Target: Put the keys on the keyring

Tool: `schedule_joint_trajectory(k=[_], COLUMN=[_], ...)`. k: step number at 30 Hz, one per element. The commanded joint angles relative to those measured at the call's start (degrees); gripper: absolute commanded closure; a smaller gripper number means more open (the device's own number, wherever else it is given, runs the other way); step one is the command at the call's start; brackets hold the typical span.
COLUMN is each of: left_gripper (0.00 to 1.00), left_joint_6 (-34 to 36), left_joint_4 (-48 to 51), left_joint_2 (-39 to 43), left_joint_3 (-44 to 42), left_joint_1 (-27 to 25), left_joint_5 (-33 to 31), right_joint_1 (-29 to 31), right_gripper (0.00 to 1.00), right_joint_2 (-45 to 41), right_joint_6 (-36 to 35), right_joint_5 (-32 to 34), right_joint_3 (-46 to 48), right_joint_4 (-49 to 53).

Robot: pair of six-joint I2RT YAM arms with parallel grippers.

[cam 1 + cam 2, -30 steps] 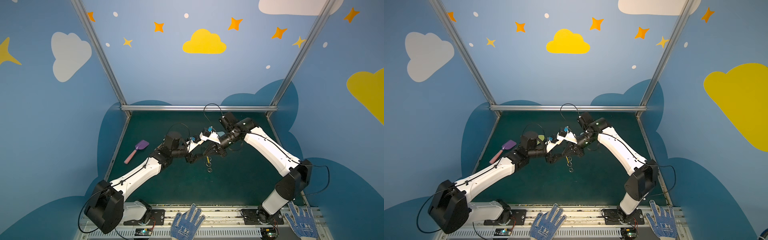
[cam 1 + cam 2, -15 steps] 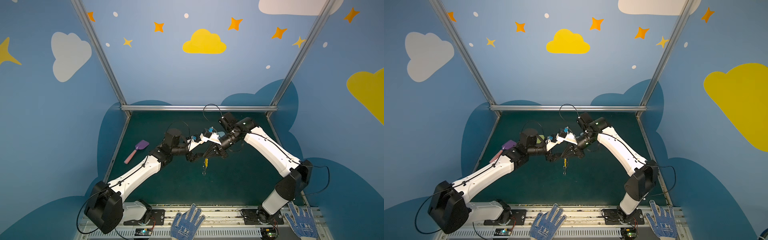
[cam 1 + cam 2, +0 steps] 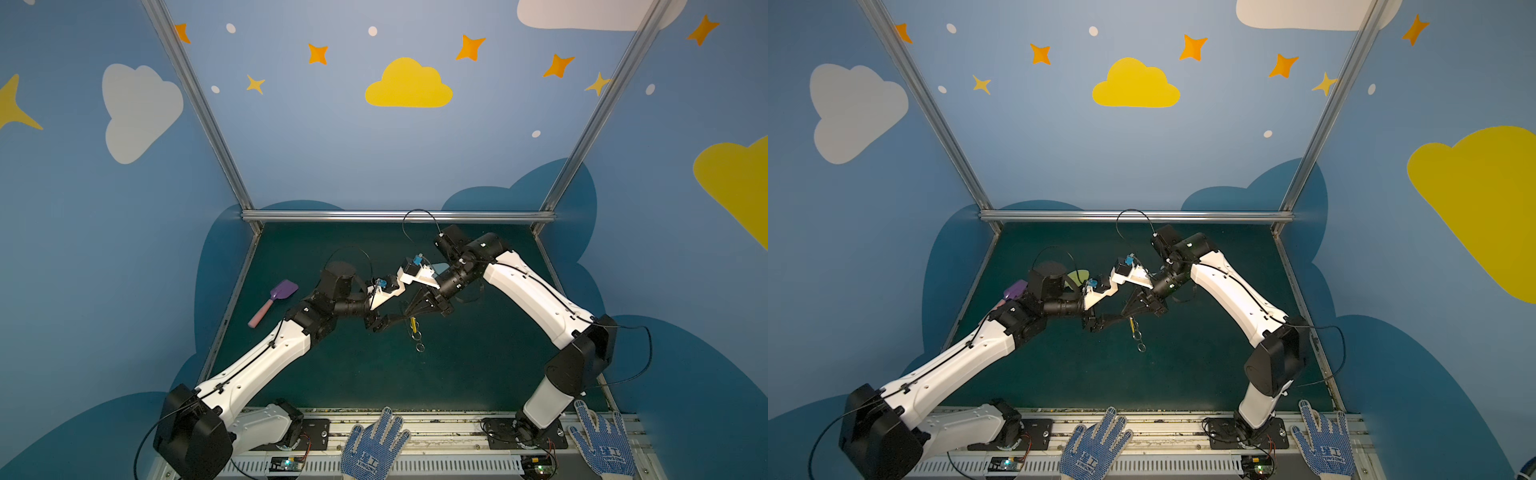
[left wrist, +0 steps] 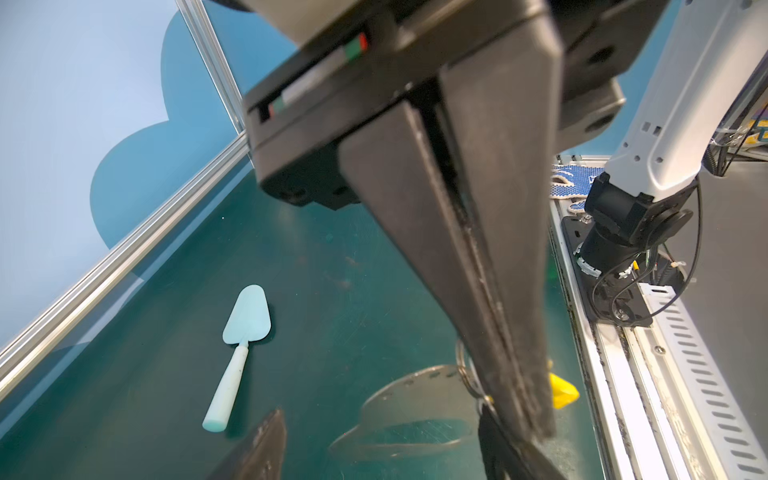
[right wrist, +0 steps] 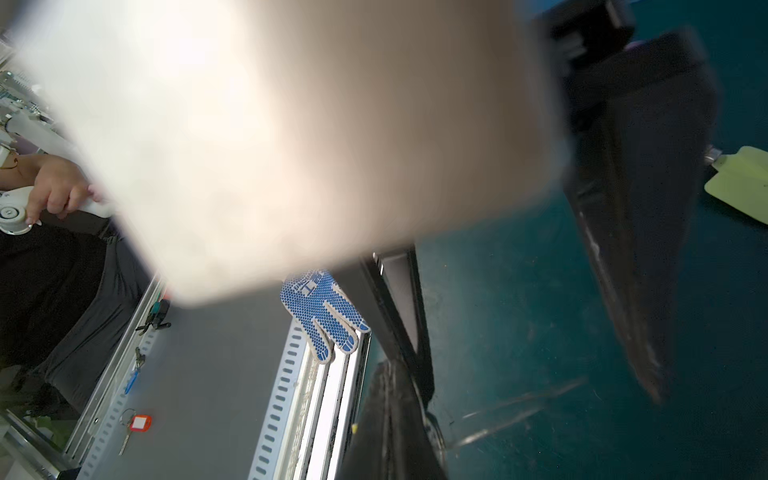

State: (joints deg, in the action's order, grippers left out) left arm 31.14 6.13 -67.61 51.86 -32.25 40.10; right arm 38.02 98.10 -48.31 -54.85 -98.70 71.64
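Desk (image 3: 332,374), green: we are logging it as the largest item. It is carrying only bystanders, because both arms are working in the air above its middle.

Left tool (image 3: 399,319): its jaws are standing wide, spanning the keyring (image 4: 415,395) by its edges. In our judgement this is steadying the plate and offering its holed rim to the other arm.

Right tool (image 4: 525,415): its jaws are pressing fully together, pinching the keys (image 3: 412,323) at their ring end, right against the plate's curved edge. Which loop of metal is sitting between the tips, we are unable to tell.

Toy shovels, three: the purple shovel (image 3: 274,305), the pale blue shovel (image 4: 245,353) and the yellow-green shovel (image 5: 739,187) are lying flat on the desk, apart from the work. None is taking part.

Work gloves (image 3: 376,442): these are resting on the front rail, off the desk.

Keyring, flat grey plate with oval cutout: it is hanging clear of the desk between the left jaws. Its row of small holes is facing the right tool, which is why the two tools are meeting tip to tip.

Keys: the yellow tag is dangling under that meeting point, with small metal rings (image 3: 420,347) hanging below it. They are swinging free because only the top end is being gripped. We are judging the threading as in hand; whether a ring is through a hole yet, we cannot tell.
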Motion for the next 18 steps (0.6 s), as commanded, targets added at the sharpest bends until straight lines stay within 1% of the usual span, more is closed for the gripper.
schedule_joint_trajectory(k=[1,8,12,14,18], left_gripper=[0.25,0.25,0.24,0.24,0.29], left_joint_6=[1.4,3.1,3.3,3.1,3.3], left_joint_4=[2.2,7.7,6.3,6.6,8.1], left_joint_2=[0.3,-3.6,-3.9,-4.0,-4.2], left_joint_3=[0.6,5.0,5.2,5.7,6.2], left_joint_1=[0.0,-0.1,-0.2,-0.2,-0.3], left_joint_5=[0.3,6.8,6.4,7.3,8.4], right_joint_1=[1.0,1.8,2.4,2.6,2.6], right_gripper=[1.00,1.00,1.00,1.00,1.00], right_joint_2=[0.3,0.6,0.7,0.7,0.8], right_joint_6=[-1.3,-2.8,-3.4,-3.3,-2.9], right_joint_5=[1.2,0.4,-0.5,-0.2,0.9], right_joint_3=[-0.8,-1.1,-0.3,-0.1,-0.1], right_joint_4=[2.5,3.9,4.2,4.0,3.8])
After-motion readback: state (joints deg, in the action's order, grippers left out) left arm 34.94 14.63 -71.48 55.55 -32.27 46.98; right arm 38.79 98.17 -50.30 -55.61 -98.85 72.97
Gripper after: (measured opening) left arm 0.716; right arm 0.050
